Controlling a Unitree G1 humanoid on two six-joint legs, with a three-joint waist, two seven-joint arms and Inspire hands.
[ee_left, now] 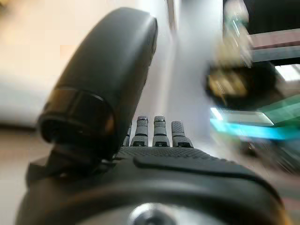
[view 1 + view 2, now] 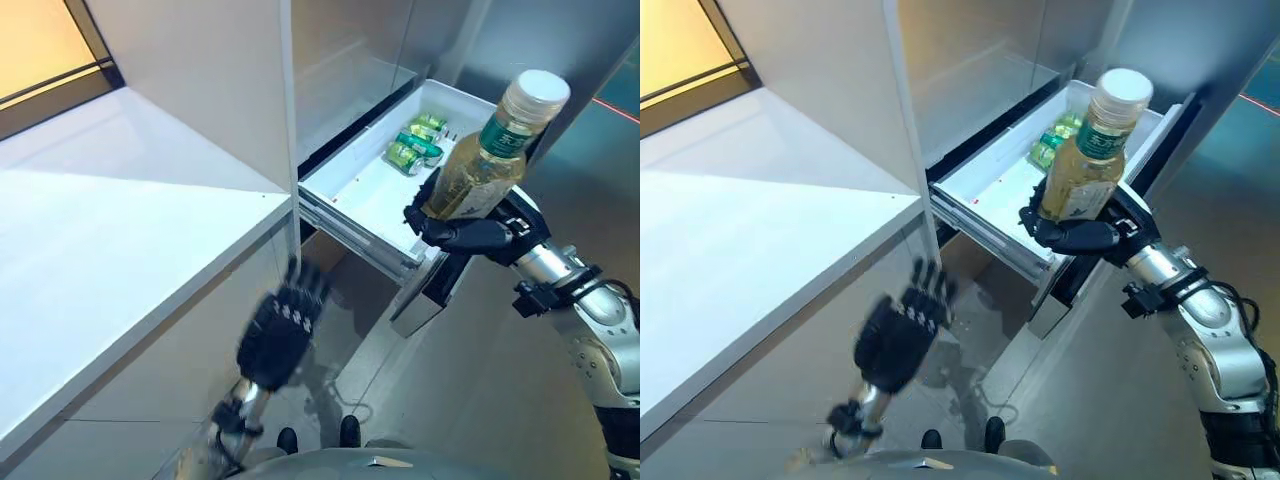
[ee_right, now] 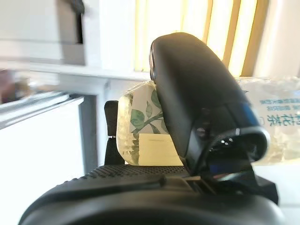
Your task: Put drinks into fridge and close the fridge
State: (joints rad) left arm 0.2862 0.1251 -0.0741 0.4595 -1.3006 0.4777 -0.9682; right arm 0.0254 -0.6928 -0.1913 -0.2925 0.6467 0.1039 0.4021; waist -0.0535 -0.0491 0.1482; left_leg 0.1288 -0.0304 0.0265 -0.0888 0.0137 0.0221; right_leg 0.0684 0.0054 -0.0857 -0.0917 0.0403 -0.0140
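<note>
Left robot hand (image 2: 280, 335) motion-blurred in both eye views, finger outlines smeared. Left wrist view: everything past fingers (image 1: 153, 131) blurred, nothing identifiable. Bottle (image 2: 487, 158) base hidden inside right robot hand (image 2: 465, 233); in right wrist view thumb (image 3: 197, 98) covers bottle middle, cap end cut by picture edge. Green cans (image 2: 415, 143) in fridge drawer (image 2: 350, 195) too small to count; bottle partly hides them in right eye view.

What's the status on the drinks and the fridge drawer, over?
Right hand shut on bottle, held over the open fridge drawer. Left hand open, empty, low beside the counter. Green cans already inside. Nothing blocking.
</note>
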